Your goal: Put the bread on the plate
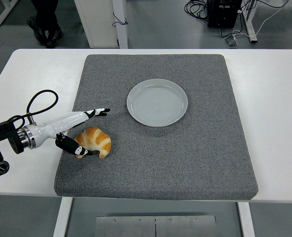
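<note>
Fingers (99, 112) of the left hand (79, 131) were spread apart around the bread (94, 140), not clamped; it was seen on the grey mat (185, 153), near the plate (157, 102).

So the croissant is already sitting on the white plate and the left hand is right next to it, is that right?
Not quite. In the head view the croissant lies on the grey mat, apart from the white plate, which holds nothing. The left hand is indeed right at the croissant, fingers either side of it.
</note>
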Controlling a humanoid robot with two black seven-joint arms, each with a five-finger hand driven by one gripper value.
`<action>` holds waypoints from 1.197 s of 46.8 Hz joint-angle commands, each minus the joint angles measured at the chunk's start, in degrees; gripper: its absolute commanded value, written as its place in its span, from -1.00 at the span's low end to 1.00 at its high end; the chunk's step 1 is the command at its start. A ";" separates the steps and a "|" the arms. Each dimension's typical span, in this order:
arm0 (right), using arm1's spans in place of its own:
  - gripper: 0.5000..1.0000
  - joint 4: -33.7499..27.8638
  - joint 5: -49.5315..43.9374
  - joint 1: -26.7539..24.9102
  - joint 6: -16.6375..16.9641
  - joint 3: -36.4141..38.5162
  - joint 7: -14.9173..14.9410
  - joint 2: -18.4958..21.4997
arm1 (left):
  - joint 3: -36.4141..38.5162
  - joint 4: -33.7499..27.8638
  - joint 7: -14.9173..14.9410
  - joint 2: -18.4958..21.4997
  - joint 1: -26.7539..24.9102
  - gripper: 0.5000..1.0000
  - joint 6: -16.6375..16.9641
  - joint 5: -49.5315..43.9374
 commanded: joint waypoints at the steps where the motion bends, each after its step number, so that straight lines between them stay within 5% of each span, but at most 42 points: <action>1: 1.00 0.00 0.00 0.00 0.00 0.03 0.02 0.00 | -0.04 0.02 -0.02 -0.10 0.21 0.88 0.09 -0.09; 10: 1.00 0.09 0.00 0.00 0.00 0.03 0.02 0.00 | -0.04 0.46 -0.20 -0.62 0.21 0.83 0.53 -0.09; 18: 1.00 0.00 0.00 0.00 0.00 0.03 0.02 0.00 | -0.13 0.81 -0.20 -0.71 0.12 0.44 0.62 -0.09; 32: 1.00 0.00 0.00 0.00 0.00 0.03 0.02 0.00 | -0.04 1.16 -0.90 -0.62 0.12 -1.00 0.62 0.00; 56: 1.00 0.00 0.00 0.00 0.00 0.03 0.02 0.00 | -0.74 1.16 -3.63 2.62 -4.80 -1.00 -0.34 -1.14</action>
